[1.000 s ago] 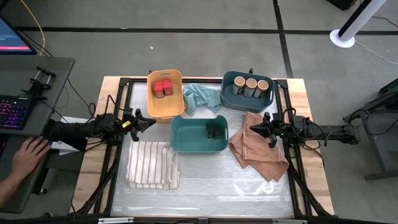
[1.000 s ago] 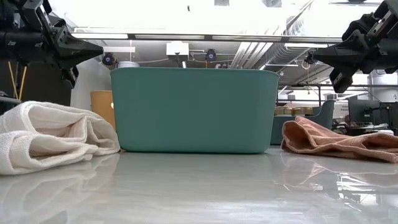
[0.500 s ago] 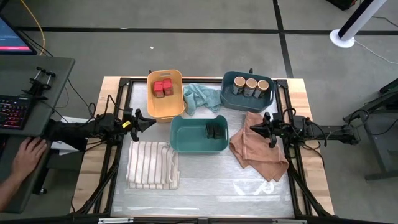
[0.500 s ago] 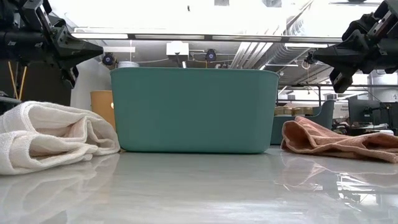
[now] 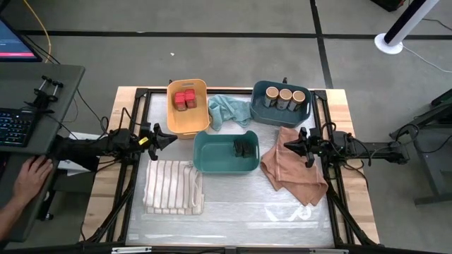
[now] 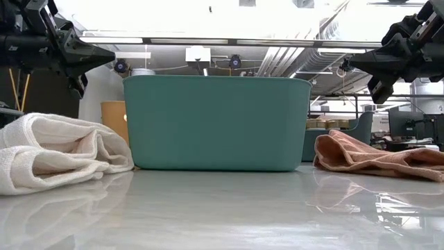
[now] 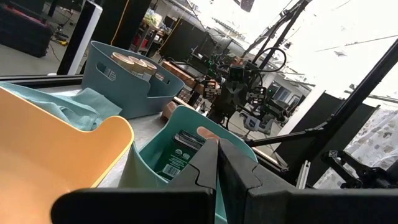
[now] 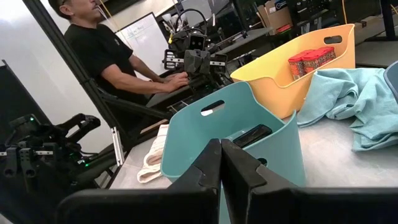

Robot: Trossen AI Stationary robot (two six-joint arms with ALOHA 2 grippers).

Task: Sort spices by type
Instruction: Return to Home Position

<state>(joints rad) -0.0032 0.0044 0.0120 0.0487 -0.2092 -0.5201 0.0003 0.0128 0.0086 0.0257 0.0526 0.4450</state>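
Observation:
Two red-topped square jars (image 5: pixel 185 99) stand in the yellow bin (image 5: pixel 188 120). Three round jars with tan lids (image 5: pixel 285 97) stand in the blue-grey bin (image 5: pixel 263 113). Flat black tins (image 5: pixel 244 147) lie in the teal bin (image 5: pixel 212 156) at the table's middle. My left gripper (image 5: pixel 174 138) hovers shut at the table's left side, left of the teal bin, pointing level toward it. My right gripper (image 5: pixel 285 147) hovers shut at the right side, over the pink cloth (image 5: pixel 293 175), pointing level toward the teal bin. Neither holds anything.
A striped cream cloth (image 5: pixel 173 187) lies folded at the near left, a light teal cloth (image 5: pixel 227 109) is crumpled between the yellow and blue-grey bins. A person sits beyond the table's left edge, one hand (image 5: pixel 32 176) on a desk beside a keyboard (image 5: pixel 15 125).

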